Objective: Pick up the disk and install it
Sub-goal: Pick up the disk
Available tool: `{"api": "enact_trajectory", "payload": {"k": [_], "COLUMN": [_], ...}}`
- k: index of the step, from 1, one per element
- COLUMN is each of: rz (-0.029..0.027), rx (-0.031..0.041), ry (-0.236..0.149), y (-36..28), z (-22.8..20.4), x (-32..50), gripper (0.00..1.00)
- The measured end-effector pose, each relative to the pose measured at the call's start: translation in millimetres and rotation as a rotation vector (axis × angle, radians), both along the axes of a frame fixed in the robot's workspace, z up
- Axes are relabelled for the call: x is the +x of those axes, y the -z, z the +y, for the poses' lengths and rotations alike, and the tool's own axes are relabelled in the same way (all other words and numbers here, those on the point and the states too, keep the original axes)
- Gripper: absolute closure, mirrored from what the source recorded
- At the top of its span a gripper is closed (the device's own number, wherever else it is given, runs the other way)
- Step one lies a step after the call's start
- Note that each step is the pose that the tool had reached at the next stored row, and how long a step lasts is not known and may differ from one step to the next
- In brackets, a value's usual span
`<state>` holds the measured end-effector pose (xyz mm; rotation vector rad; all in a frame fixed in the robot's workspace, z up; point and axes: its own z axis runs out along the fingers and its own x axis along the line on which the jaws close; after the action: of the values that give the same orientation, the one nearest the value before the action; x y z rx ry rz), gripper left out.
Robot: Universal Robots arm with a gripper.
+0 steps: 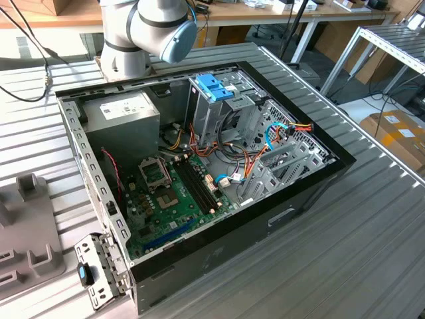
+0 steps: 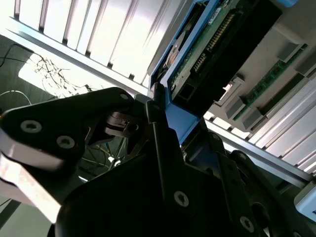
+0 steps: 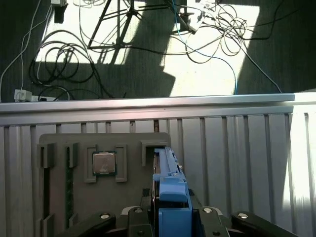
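At eight o'clock in the exterior view the grey holder (image 1: pixel 26 222) sits on the desk (image 1: pixel 345 252). In the first wrist view the gripper (image 3: pixel 170 219) is clamped on the disk (image 3: pixel 167 168) over that holder (by one end). So short a hold may let the disk tilt and jam at the drive cage (image 1: pixel 232 113), one o'clock in the case.

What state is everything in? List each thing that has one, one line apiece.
disk: clamped edge-on in the gripper, above the grey holder, not in the case.
gripper: shut on the disk's blue rail.
computer case: lying on its side, open, side panel off.
processor chip: lying flat in a recess of the grey holder.
processor socket: looks empty.
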<state>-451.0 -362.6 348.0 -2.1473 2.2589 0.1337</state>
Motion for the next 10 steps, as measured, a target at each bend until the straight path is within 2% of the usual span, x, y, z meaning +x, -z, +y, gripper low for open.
{"api": "enact_trajectory", "payload": {"k": [10], "rz": [0.0], "rx": [0.0082], "ry": [0.0], "y": [-7.2], "z": [0.1], "x": [0.0], "gripper": [0.63]}}
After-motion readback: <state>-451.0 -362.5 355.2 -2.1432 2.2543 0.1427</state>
